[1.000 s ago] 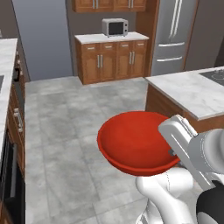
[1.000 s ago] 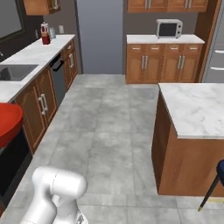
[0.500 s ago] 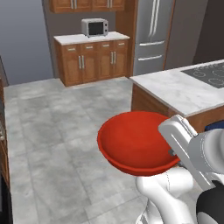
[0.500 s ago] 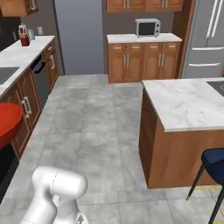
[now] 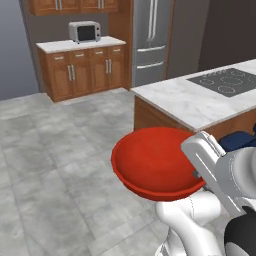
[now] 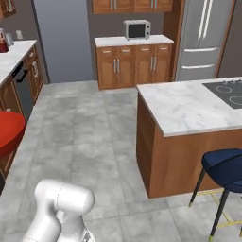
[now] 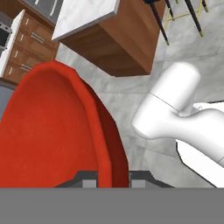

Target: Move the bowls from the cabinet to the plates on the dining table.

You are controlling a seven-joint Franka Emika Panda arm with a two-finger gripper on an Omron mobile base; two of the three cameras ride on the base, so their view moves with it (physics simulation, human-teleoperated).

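Note:
A glossy red bowl (image 5: 155, 160) hangs in the air in front of the arm, above the grey tiled floor. My gripper (image 5: 197, 175) is shut on its right rim. In the hand view the rim of the red bowl (image 7: 48, 131) runs down between my gripper's (image 7: 113, 177) two fingertips. The right base view shows the bowl (image 6: 8, 132) at the left edge. The dining table (image 5: 195, 100), marble-topped on a brown base, stands ahead to the right, and also shows at the right (image 6: 189, 106). The cabinet and the plates are out of view.
A dark blue chair (image 6: 224, 163) stands at the table's near side. A black cooktop (image 5: 225, 81) is set into the marble. At the back are low wooden cabinets with a microwave (image 5: 84, 31) and a steel fridge (image 5: 152, 35). A counter run (image 6: 12, 71) lines the left wall.
The whole scene has slid left in both base views, so the base has turned or driven. The marble table is now further left and the blue chair is in view. The bowl stays gripped.

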